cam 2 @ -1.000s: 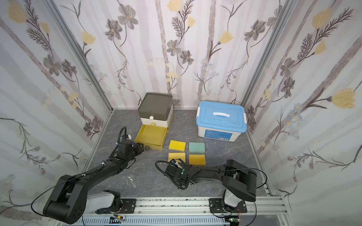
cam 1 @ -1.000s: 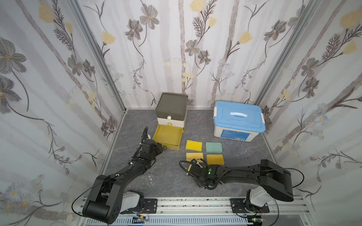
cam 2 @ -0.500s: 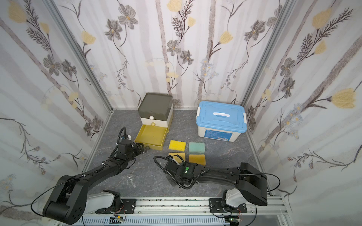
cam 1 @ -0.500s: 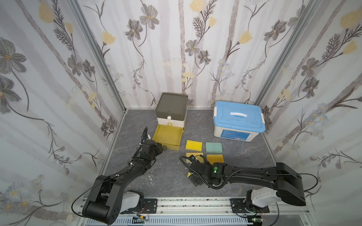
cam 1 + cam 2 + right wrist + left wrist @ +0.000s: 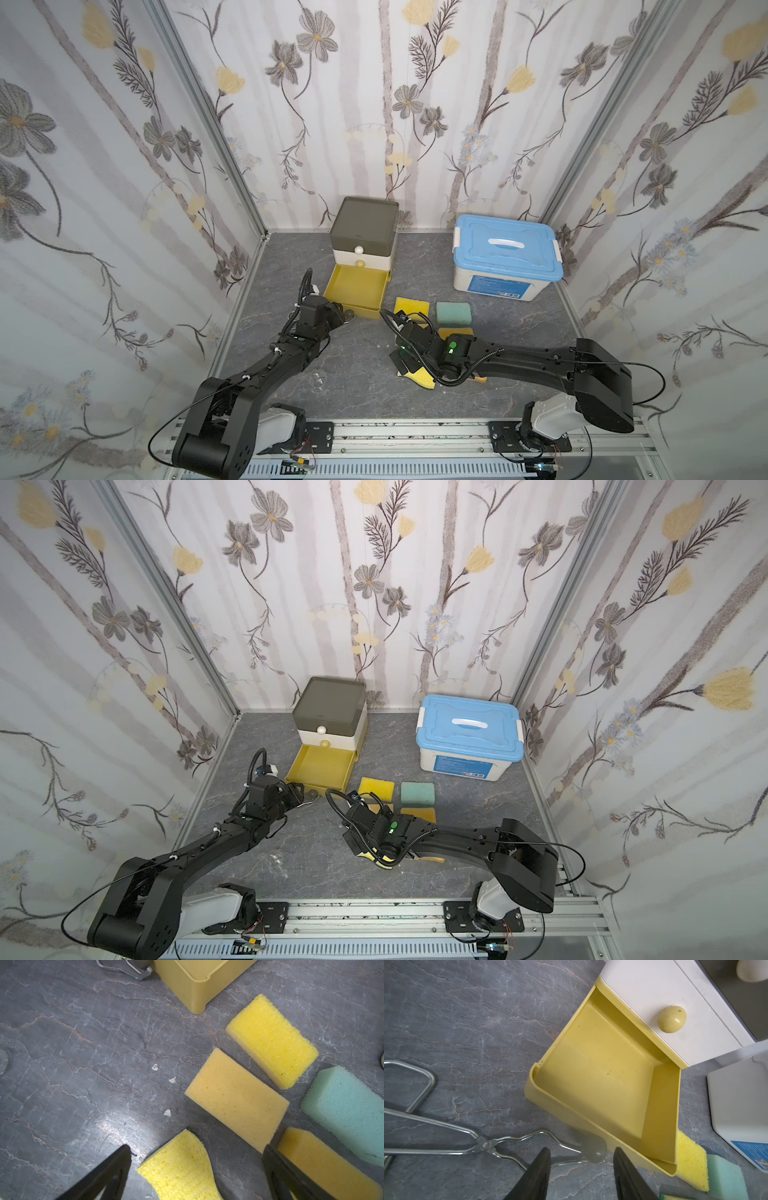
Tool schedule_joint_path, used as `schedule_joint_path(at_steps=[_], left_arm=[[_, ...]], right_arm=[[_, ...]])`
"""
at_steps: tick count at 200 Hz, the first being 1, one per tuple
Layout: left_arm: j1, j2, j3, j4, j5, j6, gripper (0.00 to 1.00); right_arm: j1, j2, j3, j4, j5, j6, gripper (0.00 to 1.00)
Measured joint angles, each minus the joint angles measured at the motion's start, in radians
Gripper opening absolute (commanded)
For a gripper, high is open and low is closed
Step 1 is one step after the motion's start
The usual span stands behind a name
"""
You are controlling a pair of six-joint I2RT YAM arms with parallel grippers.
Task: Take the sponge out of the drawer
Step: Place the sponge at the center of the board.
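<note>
The yellow drawer stands pulled out of the small cabinet, and nothing lies in it. A yellow sponge lies on the table, between the wide-apart fingers of my right gripper, which is open and does not touch it. My left gripper is open just short of the drawer's grey knob, with nothing between its fingers.
More sponges lie by the drawer: a yellow one, a green one and an orange one. A blue-lidded box stands at the back right. Metal tongs lie beside the left gripper.
My right gripper's jaws have opened wider over the yellow sponge, and the right arm has stretched out lower along the table. The left arm has not moved.
</note>
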Motion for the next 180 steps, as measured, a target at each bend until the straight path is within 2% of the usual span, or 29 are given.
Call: schedule_joint_path(at_steps=[68, 180], left_arm=[[0.0, -0.05, -0.012, -0.035, -0.011, 0.0, 0.52], [0.0, -0.062, -0.015, -0.044, -0.026, 0.0, 0.52]], right_arm=[[-0.01, -0.011, -0.06, 0.065, -0.251, -0.049, 1.0], [-0.031, 0.103, -0.068, 0.076, -0.299, -0.056, 1.0]])
